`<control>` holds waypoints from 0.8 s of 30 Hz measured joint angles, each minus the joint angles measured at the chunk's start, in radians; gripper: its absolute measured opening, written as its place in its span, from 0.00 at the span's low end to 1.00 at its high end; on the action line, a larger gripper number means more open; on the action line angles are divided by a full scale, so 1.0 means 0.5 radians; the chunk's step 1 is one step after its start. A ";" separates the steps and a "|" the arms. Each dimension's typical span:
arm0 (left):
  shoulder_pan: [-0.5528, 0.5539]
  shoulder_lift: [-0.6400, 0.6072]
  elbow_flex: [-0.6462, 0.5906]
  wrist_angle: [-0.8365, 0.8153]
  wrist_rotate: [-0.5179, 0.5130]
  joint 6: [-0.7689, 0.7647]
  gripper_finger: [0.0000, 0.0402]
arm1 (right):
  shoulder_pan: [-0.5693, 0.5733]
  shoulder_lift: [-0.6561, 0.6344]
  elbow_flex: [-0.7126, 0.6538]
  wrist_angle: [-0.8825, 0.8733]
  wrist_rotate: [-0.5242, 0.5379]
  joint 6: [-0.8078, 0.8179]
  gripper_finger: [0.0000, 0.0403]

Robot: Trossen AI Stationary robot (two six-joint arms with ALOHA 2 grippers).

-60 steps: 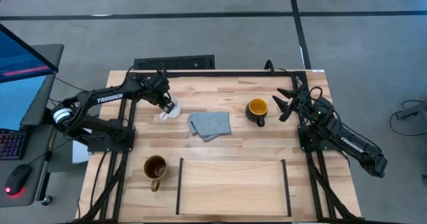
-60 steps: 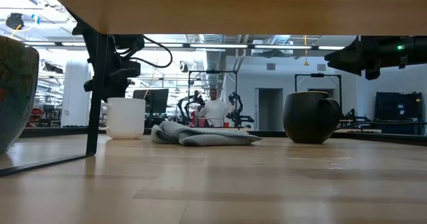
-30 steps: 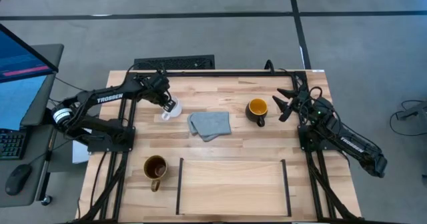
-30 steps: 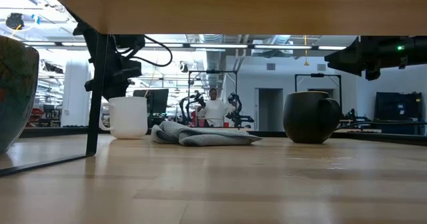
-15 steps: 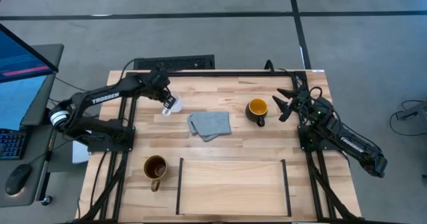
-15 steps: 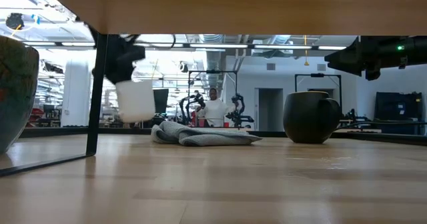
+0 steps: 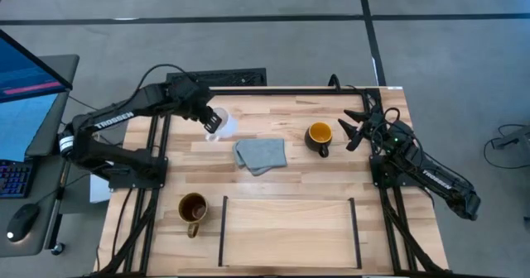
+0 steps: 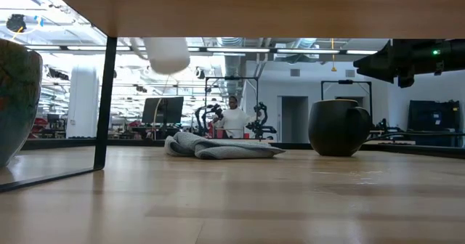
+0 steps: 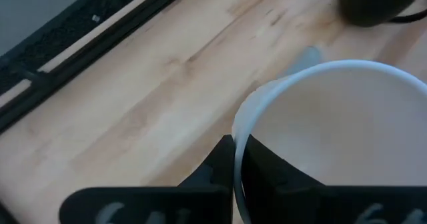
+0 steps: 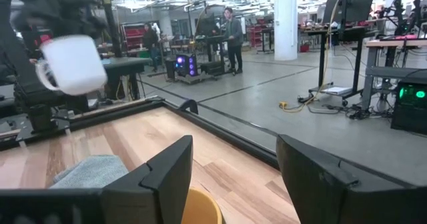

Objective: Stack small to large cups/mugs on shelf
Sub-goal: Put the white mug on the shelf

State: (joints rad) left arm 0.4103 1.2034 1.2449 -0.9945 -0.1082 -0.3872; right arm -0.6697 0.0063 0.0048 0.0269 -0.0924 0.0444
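My left gripper (image 7: 210, 118) is shut on the small white mug (image 7: 219, 124), which hangs high above the table's far left part; the low view shows only the mug's bottom (image 8: 167, 55). The dark mug with the yellow inside (image 7: 319, 136) stands on its base at the far right. Just to its right, my right gripper (image 7: 353, 127) waits open. The brownish mug (image 7: 193, 209) stands near the left front, outside the shelf (image 7: 288, 246), whose two black bars rise from the near part of the table. My left gripper pinches the white mug's rim (image 9: 237, 139), one finger (image 9: 273, 177) inside the mug and the other finger (image 9: 215, 165) outside its wall. The fingers slant down from the table's left side. The mug hangs clear of the table, slightly tilted, its handle (image 10: 43, 75) out to one side.
A crumpled grey cloth (image 7: 260, 155) lies in the middle of the table, between the two far mugs. A black frame bar (image 7: 273, 88) runs along the far edge. Beyond the table, people stand in the room (image 10: 231, 31).
My left gripper has risen steeply with the white mug and drifted a little toward the far edge. The mug, which stood on the table a second ago, now hangs well clear of it and slightly tilted.
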 joint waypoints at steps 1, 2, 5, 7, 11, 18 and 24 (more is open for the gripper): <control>-0.061 0.000 0.023 -0.018 -0.031 -0.065 0.00 | 0.000 0.000 0.000 0.000 0.000 0.000 0.59; -0.127 0.001 0.040 -0.031 -0.065 -0.133 0.00 | -0.001 0.000 0.000 0.000 0.000 0.000 0.59; -0.337 0.002 0.087 -0.052 -0.176 -0.339 0.00 | -0.001 0.000 0.000 0.000 0.000 0.000 0.59; -0.472 0.006 0.108 -0.056 -0.252 -0.484 0.00 | 0.000 0.000 0.000 0.000 0.000 0.001 0.59; -0.728 0.041 0.144 -0.043 -0.377 -0.752 0.00 | 0.000 0.000 0.000 0.000 0.001 0.001 0.59; -1.119 0.287 0.306 0.000 -0.536 -1.019 0.00 | -0.001 0.031 0.000 0.005 0.006 0.016 0.59; -1.315 0.671 0.792 -0.256 -0.637 -1.137 0.00 | 0.000 0.096 0.000 -0.007 0.008 0.017 0.59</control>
State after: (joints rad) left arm -0.2470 1.5391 1.6412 -1.1225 -0.4267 -0.9556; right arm -0.6697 0.0541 0.0048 0.0235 -0.0883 0.0528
